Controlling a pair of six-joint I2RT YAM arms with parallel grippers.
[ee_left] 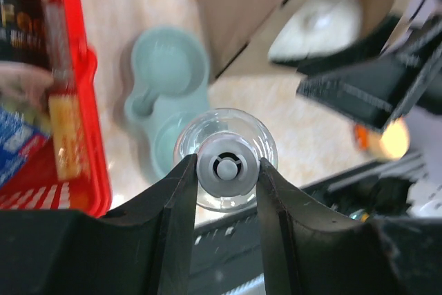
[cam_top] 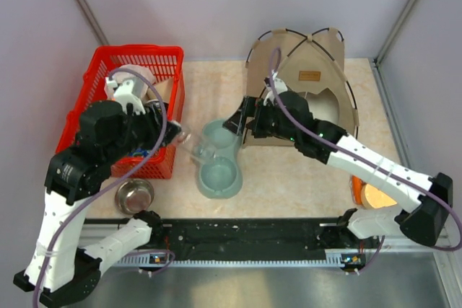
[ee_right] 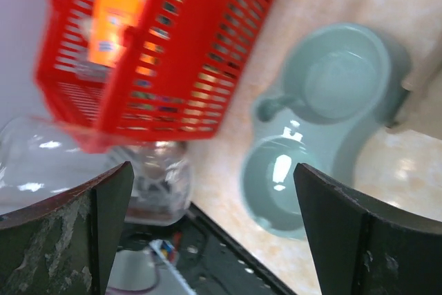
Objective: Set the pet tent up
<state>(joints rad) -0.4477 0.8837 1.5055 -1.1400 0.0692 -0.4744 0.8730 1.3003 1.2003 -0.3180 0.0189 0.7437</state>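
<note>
The tan felt-like pet tent with thin dark arched poles [cam_top: 321,55] stands upright at the far right of the beige marbled table [cam_top: 289,178], its doorway facing the arms and a small brown label patch [cam_top: 309,75] above the opening. A pale cushion [cam_top: 326,106] is visible inside the doorway. The right gripper [ee_right: 213,170] is positioned at the tent's front left corner, beside the fabric edge; its jaws are spread wide with nothing between them. Whether a finger touches the tent cannot be determined. The left gripper [ee_left: 226,167] is clamped on the grey-capped neck of a clear round plastic bottle [ee_left: 221,126], one finger on each side of the cap, holding the bottle above the table between the red plastic slatted basket [cam_top: 137,59] and the pale green double pet bowl [cam_top: 219,160]. The basket sits at the far left and contains packaged items. The double bowl lies just beside the tent's front left corner. A small round steel bowl [cam_top: 134,195] rests near the left arm's base. An orange round object [cam_top: 372,194] lies partly hidden under the right arm.
</note>
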